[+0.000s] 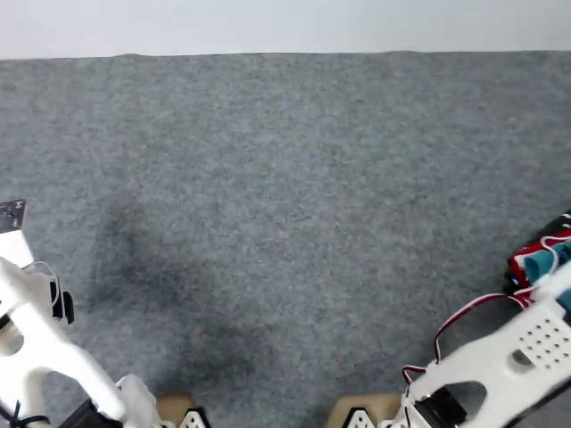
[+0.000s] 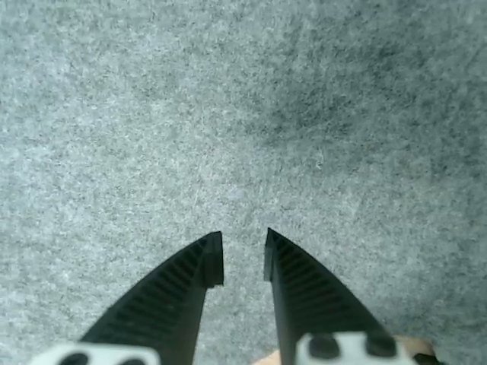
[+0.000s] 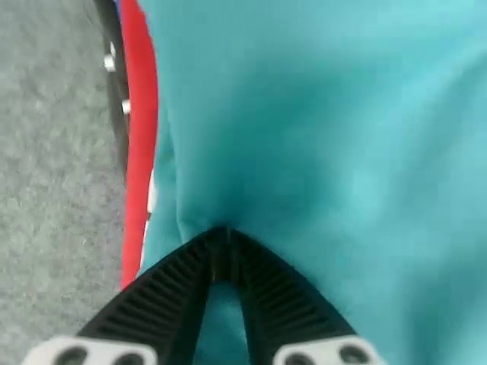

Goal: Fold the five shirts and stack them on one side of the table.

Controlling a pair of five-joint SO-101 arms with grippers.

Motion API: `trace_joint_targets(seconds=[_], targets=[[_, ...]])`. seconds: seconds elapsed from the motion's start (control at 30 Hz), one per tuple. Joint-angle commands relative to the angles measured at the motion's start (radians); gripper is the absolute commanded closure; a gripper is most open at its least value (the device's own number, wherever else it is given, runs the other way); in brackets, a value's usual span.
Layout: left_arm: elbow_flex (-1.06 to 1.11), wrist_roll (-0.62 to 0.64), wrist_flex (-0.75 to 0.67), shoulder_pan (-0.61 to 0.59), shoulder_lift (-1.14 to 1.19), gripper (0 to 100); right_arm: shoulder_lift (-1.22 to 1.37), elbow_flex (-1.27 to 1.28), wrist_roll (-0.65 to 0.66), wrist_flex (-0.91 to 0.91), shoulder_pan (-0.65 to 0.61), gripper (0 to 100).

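Two white arms rise from the near edge of the grey felt table [image 1: 285, 178] in the high view, the left arm [image 1: 36, 348] at about 8 o'clock and the right arm [image 1: 508, 357] at about 5 o'clock, the latter trailing red and white wires [image 1: 464, 321]. At roughly 4 o'clock, hard against the table's right edge, sits a small pile of shirts [image 1: 533, 260] showing red, teal and a dark layer, and the right arm's far end reaches onto it. Seen from the right wrist, the right hand [image 3: 221, 237] is clenched, its two black ribbed fingers [image 3: 171, 293] meeting at their tips with nothing between them as they press on the teal shirt [image 3: 342, 137], so that the cloth puckers where they join. Along that shirt's edge runs a strip of the red shirt [image 3: 141, 114], and just beside the red lies a dark garment [image 3: 112, 46] with small pale studs, with bare felt past it. Seen from the left wrist, the left hand [image 2: 243, 258] hangs over bare felt, released, its fingers [image 2: 171, 296] a narrow gap apart and grasping nothing. A faint darker shadow lies on the felt ahead of that hand, well apart from the pile at the far side.
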Motion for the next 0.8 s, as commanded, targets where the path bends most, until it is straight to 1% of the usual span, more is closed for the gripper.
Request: trace_joint_targets(seconds=[0.0,0.17,0.47,0.6,0.77], targets=[[-0.002,0.005,0.011,0.008,-0.02,90,-0.007,-0.054,-0.012,0.028,-0.048,99.0],[0.015,0.005,0.008,0.008,-0.02,90,-0.031,-0.084,-0.012,0.038,-0.074,99.0],[0.039,0.005,0.005,0.009,-0.021,90,-0.179,-0.207,-0.003,0.038,-0.031,99.0],[0.038,0.005,0.005,0.009,-0.025,90,-0.203,-0.245,-0.003,0.025,-0.021,99.0],[0.038,0.005,0.005,0.009,-0.026,90,-0.133,-0.25,-0.003,-0.096,0.005,99.0]])
